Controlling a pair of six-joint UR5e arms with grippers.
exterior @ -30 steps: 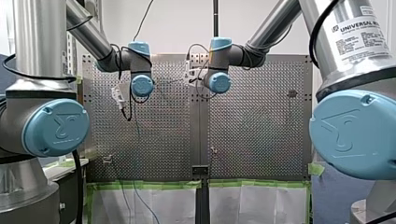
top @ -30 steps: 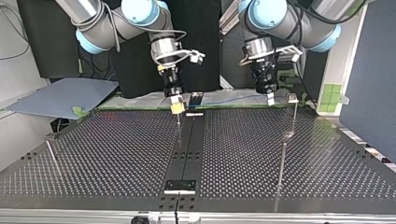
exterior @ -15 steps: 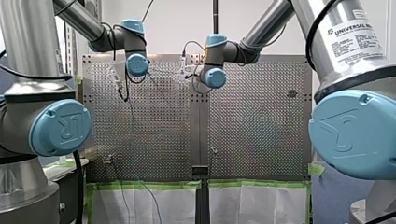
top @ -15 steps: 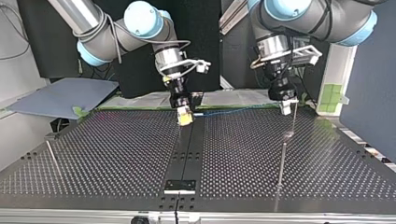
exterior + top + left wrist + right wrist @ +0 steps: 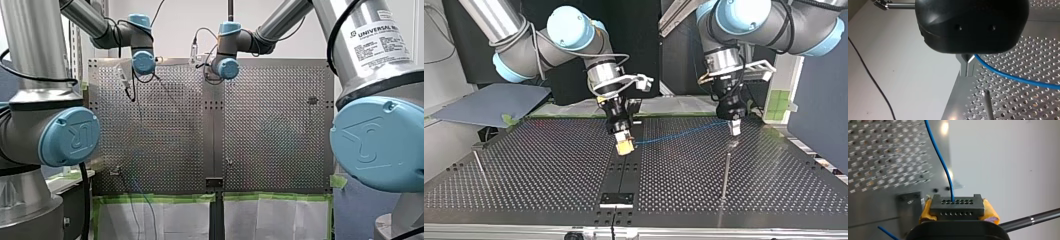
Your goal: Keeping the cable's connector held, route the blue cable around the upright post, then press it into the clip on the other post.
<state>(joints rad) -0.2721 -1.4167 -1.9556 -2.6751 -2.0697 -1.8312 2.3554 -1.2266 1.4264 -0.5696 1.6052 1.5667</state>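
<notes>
Top view: the blue cable spans between my right gripper and my left gripper, near the upright post. Right wrist view: yellow pads pinch the connector. Left wrist view: metal fingers are pressed together on the blue cable.

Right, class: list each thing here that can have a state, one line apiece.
right gripper: fingers shut on the connector.
connector: held between yellow pads, cable leaving its face.
left gripper: fingers shut on the blue cable.
blue cable: runs nearly straight between the grippers, around no post.
post by the left gripper: upright, no cable on it.
post at the top view's left: upright, no cable on it.
</notes>
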